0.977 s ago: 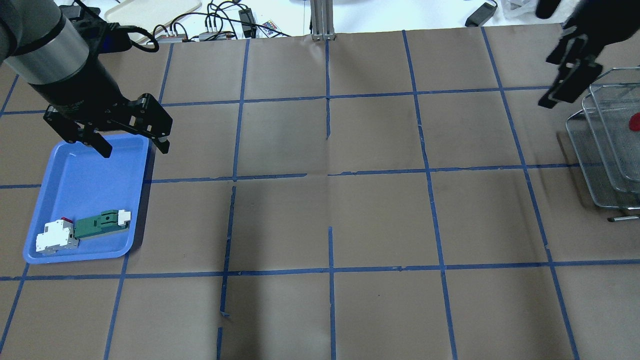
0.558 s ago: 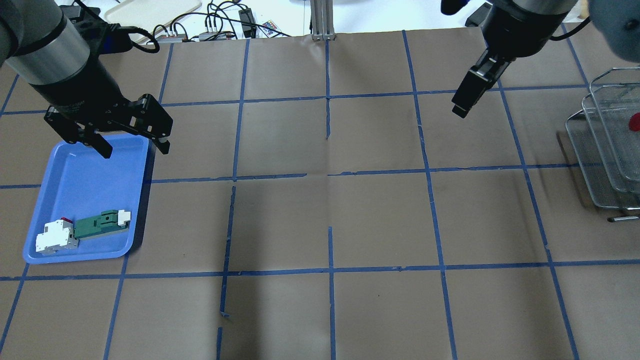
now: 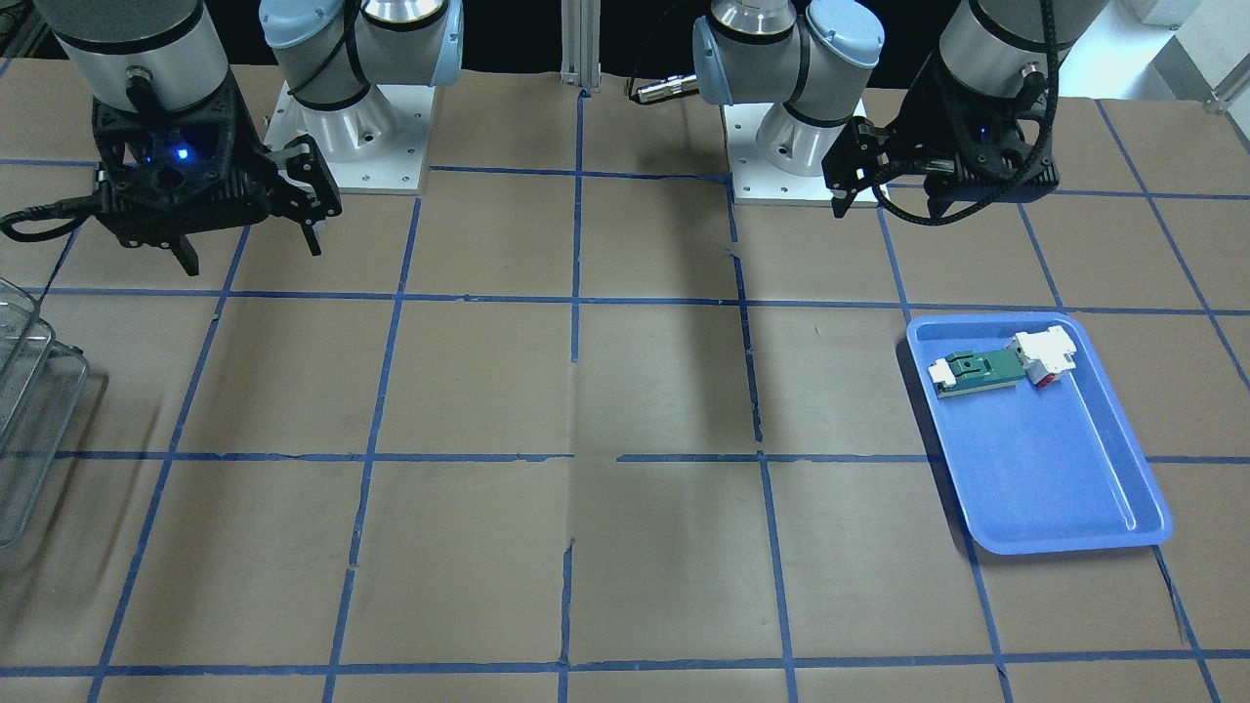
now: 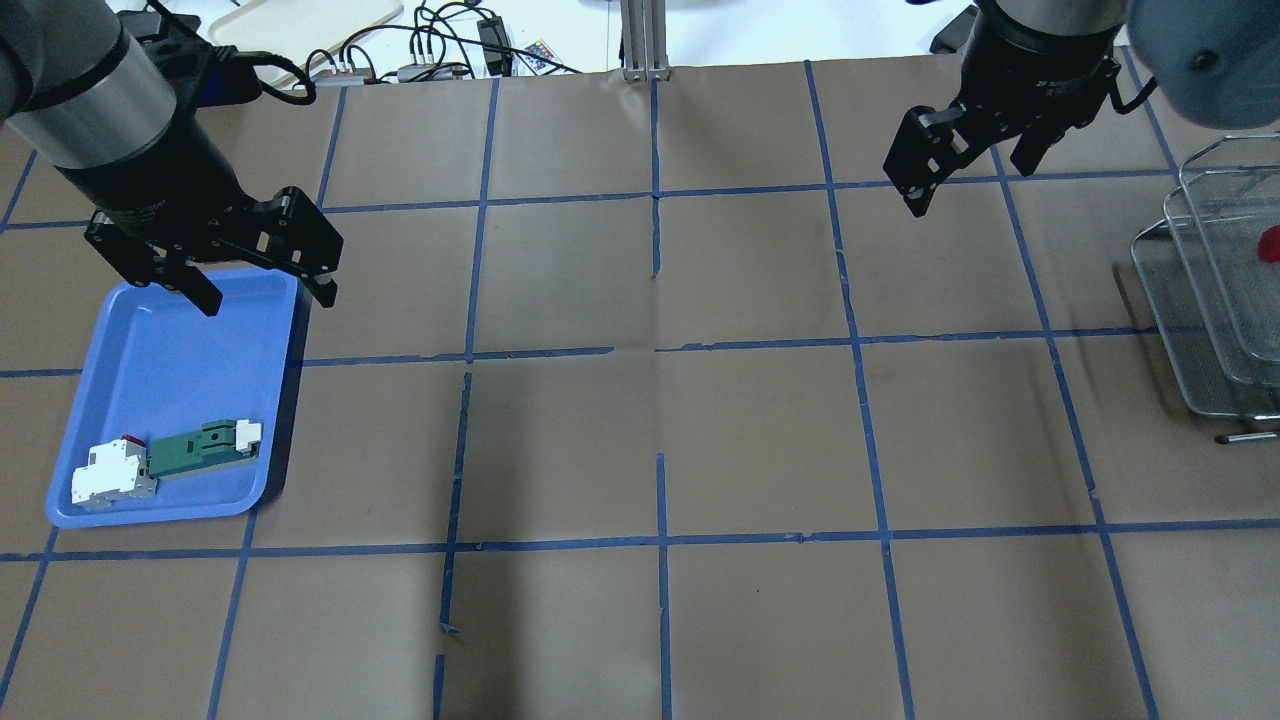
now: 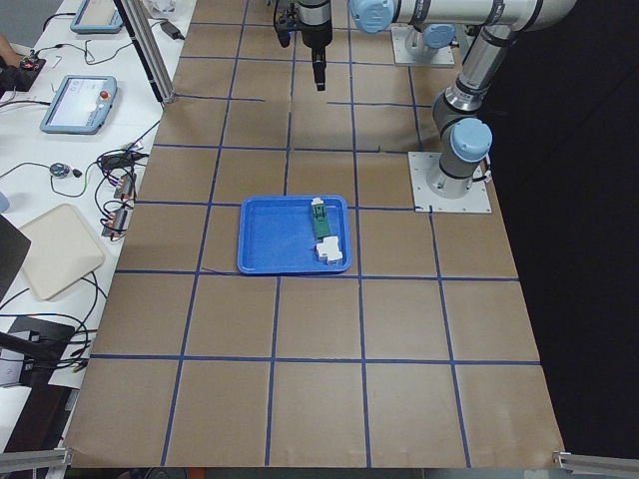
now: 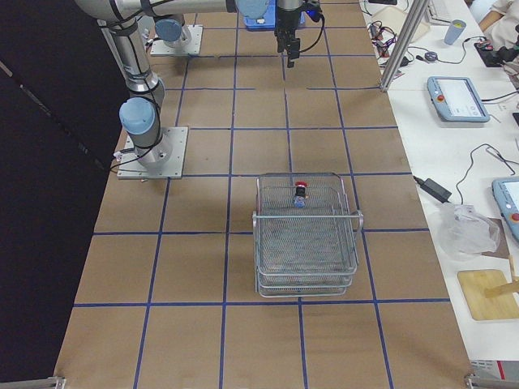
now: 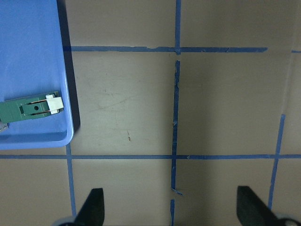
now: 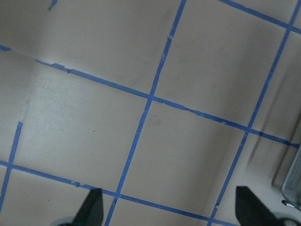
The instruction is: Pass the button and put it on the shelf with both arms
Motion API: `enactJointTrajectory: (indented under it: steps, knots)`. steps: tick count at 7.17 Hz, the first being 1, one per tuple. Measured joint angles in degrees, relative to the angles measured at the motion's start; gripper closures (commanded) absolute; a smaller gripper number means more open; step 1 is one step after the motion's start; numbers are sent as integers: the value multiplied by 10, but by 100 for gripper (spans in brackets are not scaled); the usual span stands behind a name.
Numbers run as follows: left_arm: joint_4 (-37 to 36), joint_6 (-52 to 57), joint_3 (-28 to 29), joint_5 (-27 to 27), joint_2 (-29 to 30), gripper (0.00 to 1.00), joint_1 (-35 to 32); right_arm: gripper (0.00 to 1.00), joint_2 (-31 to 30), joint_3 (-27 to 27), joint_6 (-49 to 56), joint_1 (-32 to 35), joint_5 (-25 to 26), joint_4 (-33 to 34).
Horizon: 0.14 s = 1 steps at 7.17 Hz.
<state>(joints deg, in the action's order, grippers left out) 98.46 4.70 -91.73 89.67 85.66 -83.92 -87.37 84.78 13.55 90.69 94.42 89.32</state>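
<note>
Your right gripper (image 4: 968, 185) has swung away from the shelf (image 4: 1150, 270) since a second ago, when it hung dark and edge-on just beside the wire rim. It now hovers further in over the desk (image 4: 760, 440), near the far taped row, and has turned so that you see both jaws. They are spread wide with nothing between them. The right wrist view agrees: two black fingertips (image 8: 91, 207) stand far apart over bare brown paper and blue tape, with a corner of the shelf at the right edge.

Your left gripper (image 4: 270, 302) has not shifted. It hangs over the far end of the blue tray (image 4: 170, 330), its jaws also spread and empty.

The button (image 6: 300, 193) lies in the top tier of the shelf, close to the end that faces the middle of the desk. Its long axis runs along the length of the desk. The red cap points toward the desk's centre and your left arm's side, and the blue-and-white block points the other way, deeper into the tier. From overhead you catch only the red cap at the picture's right edge. Both grippers are well apart from it.

On the tray, the green-and-white part (image 4: 205, 448) and the white block (image 4: 112, 475) lie touching end to end at the tray's near end.
</note>
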Motion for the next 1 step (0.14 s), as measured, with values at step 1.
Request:
enactJointTrajectory:
  steps: [1]
  knots:
    - [0,0,0,0,0,0,0,0,0,0,-38,1,-1,4]
